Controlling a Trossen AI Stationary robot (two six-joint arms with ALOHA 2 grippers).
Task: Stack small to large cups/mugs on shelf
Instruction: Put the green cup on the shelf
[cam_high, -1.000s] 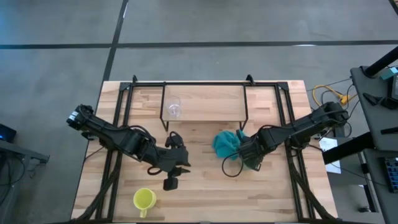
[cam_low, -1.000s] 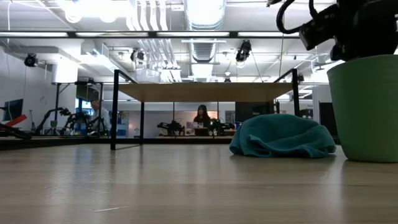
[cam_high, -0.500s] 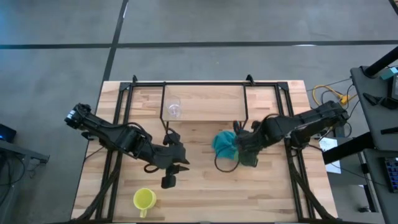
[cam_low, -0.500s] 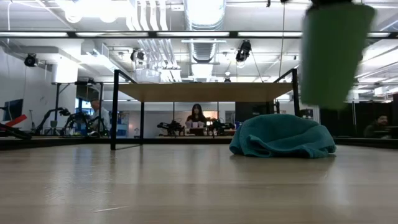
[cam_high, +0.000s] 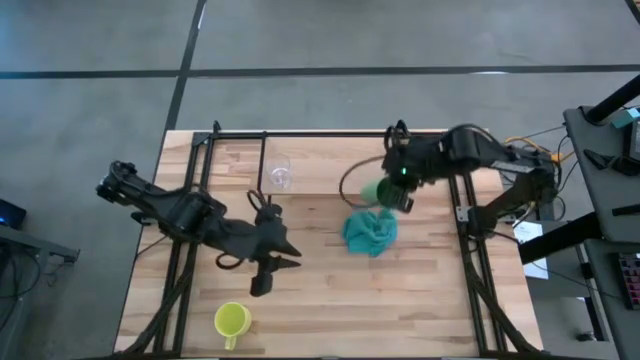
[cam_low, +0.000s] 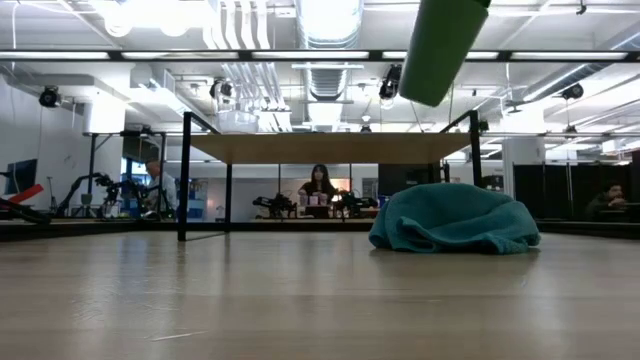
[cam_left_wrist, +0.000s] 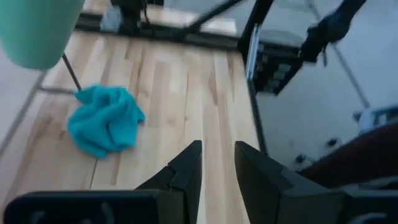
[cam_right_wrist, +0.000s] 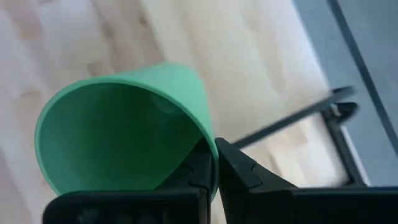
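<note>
My right gripper (cam_high: 400, 180) is shut on the green cup (cam_high: 380, 190), high in the air over the right near corner of the light-wood shelf (cam_high: 330, 165). The low view shows the green cup (cam_low: 443, 48) tilted, well above the shelf top (cam_low: 330, 148). A small clear glass cup (cam_high: 279, 175) stands on the shelf's left part. The yellow mug (cam_high: 232, 320) stands on the table near its near edge. My left gripper (cam_left_wrist: 217, 168) hovers above the table right of the mug, open by a narrow gap and touching nothing. My right gripper holds the green cup by its rim (cam_right_wrist: 210, 144), the wall pinched with one finger (cam_right_wrist: 196, 168) inside the cup and the other finger (cam_right_wrist: 239, 171) outside. The cup is lifted clear of table and shelf and hangs tilted.
A crumpled teal cloth (cam_high: 368, 230) lies on the table just in front of the shelf's right leg; it also shows in the low view (cam_low: 455, 220). Black frame rails (cam_high: 190, 200) run along the table's left and right sides. People sit in the room beyond.
My right gripper has carried the green cup up off the table beside the teal cloth and toward the far edge, over the shelf's right end; the cup has tipped from upright to tilted. The cloth has stayed where it was. My left arm has shifted a little toward the table's left.
</note>
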